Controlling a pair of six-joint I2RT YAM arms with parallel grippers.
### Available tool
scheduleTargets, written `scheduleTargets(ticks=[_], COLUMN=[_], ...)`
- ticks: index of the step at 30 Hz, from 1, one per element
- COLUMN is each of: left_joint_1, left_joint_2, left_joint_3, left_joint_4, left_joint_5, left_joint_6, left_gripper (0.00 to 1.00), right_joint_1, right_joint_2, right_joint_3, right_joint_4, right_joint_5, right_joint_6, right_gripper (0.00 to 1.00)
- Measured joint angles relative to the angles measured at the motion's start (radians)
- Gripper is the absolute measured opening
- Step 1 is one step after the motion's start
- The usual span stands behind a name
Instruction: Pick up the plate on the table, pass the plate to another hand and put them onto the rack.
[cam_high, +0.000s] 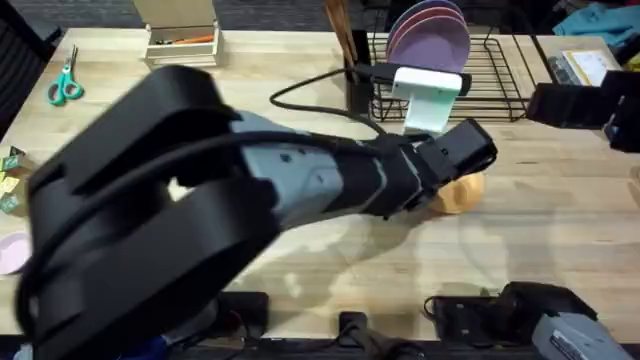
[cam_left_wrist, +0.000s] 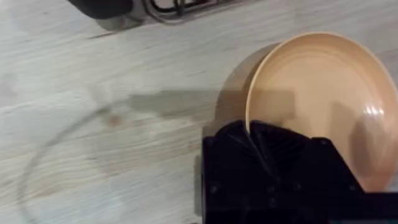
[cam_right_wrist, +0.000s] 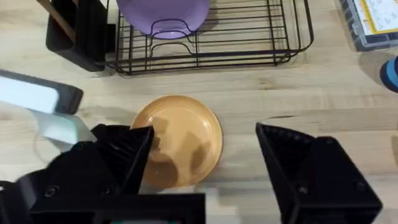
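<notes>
Gripping the plate (cam_left_wrist: 323, 93) rim, left jaws clamped | right jaws apart above | rack (cam_right_wrist: 249, 37) holds lavender plates (cam_high: 430, 40)

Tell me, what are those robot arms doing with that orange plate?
The left gripper has closed on the rim of the plate, which sits on the table just in front of the rack. It looks tilted up a little in the left wrist view. The right gripper hangs open above it, waiting. A purple plate already stands in the rack. The orange plate has not been passed over or racked yet.
</notes>
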Motion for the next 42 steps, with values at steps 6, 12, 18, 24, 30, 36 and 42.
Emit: scheduleTargets(ticks=[6, 12, 18, 24, 30, 36, 42], left_joint_1=[0.033, 0.084, 0.139, 0.206, 0.289, 0.393, 0.481], left_joint_2=[-0.100, -0.217, -0.333, -0.472, -0.591, -0.695, -0.773], left_joint_3=[0.006, 0.006, 0.006, 0.006, 0.006, 0.006, 0.006], left_joint_4=[-0.100, -0.175, -0.261, -0.327, -0.365, -0.372, -0.393], left_joint_5=[-0.002, 0.000, 0.013, 0.058, 0.127, 0.200, 0.241], left_joint_6=[0.011, 0.019, 0.026, 0.026, 0.026, 0.038, 0.116], left_gripper=[0.040, 0.042, 0.043, 0.043, 0.042, 0.042, 0.042], right_joint_1=[0.000, 0.000, 0.000, 0.000, 0.000, 0.000, 0.000], right_joint_2=[0.000, 0.000, 0.000, 0.000, 0.000, 0.000, 0.000], right_joint_3=[0.000, 0.000, 0.000, 0.000, 0.000, 0.000, 0.000], right_joint_4=[0.006, 0.025, 0.026, 0.026, 0.025, 0.025, 0.025], right_joint_5=[0.000, 0.000, 0.000, 0.000, 0.000, 0.000, 0.000], right_joint_6=[0.000, 0.000, 0.000, 0.000, 0.000, 0.000, 0.000], right_gripper=[0.998, 0.998, 0.997, 0.998, 0.998, 0.998, 0.998])
